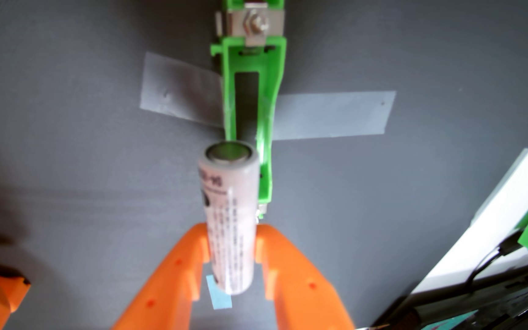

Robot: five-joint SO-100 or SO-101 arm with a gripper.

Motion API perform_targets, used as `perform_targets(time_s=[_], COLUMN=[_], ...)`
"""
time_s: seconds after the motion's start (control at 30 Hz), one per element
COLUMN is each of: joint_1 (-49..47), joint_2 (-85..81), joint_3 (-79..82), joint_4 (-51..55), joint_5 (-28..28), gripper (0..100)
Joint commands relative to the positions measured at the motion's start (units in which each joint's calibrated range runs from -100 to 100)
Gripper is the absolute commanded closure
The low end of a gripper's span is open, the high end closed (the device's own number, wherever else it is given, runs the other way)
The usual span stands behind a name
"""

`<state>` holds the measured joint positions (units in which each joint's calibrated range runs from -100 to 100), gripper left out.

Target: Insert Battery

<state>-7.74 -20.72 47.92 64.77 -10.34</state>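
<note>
Grey matting (66, 158) backs the taped-down green holder (250, 104), its slot empty, while the orange gripper (232, 247) pinches the white battery (229, 215) just short of the holder's near end, so the carry step seems underway and lowering calls for lining up with the slot.

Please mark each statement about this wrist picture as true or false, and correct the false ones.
1. The claw grips a white cylindrical battery. True.
2. The battery holder is orange. False: it is green; the claw fingers are orange.
3. Grey tape crosses the holder on the grey table. True.
4. The battery already lies flat inside the holder. False: it is held in the claw, its far end over the holder's near end.
5. A metal contact with a nut sits at the holder's far end. True.
</note>
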Motion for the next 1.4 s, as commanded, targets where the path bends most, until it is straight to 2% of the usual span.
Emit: perform_targets(time_s=[0.0,0.3,0.57,0.77,1.2,1.37], joint_1=[-0.3,-4.3,-3.6,-3.8,-3.8,-3.9], joint_2=[-1.0,-0.9,-0.9,-0.8,-0.8,-0.8], joint_3=[-0.2,-0.1,-0.4,-0.1,1.1,4.0], joint_4=[-0.4,-0.4,-0.5,-4.7,-5.3,-9.9], joint_5=[-0.1,-1.1,-0.9,-1.1,-0.9,-0.8], gripper=[98,98,98,98,98,98])
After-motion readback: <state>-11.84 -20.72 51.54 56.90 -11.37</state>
